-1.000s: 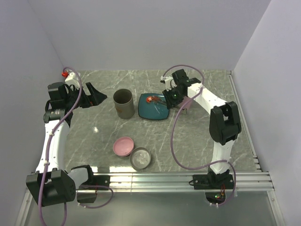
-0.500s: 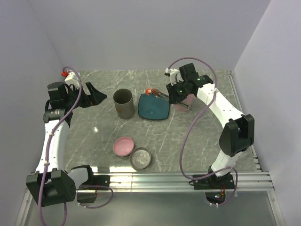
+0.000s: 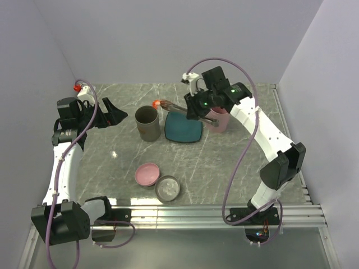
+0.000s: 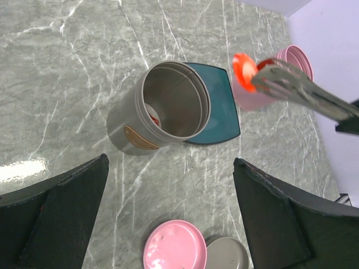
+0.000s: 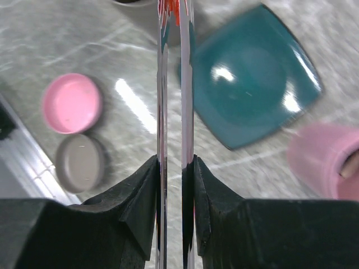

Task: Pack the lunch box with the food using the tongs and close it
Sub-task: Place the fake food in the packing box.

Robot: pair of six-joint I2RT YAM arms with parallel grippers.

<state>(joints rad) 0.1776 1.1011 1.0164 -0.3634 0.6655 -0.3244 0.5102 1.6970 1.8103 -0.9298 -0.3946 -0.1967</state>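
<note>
At the near edge, the pink lid (image 3: 147, 174) and grey lid (image 3: 168, 188) lie side by side on the table (image 3: 112, 162), off the steel lunch box (image 3: 147, 128), which stands open beside the teal plate (image 3: 185, 131). Further back, the left claw (image 3: 116, 114) hangs wide open and empty at the lunch box's left. The right claw (image 5: 175, 168) squeezes the tongs (image 5: 162, 101), whose tips pinch a red food piece (image 4: 244, 67) aloft just short of the rim. The squeeze should probably hold firm until the piece is centred over the mouth, then ease.
</note>
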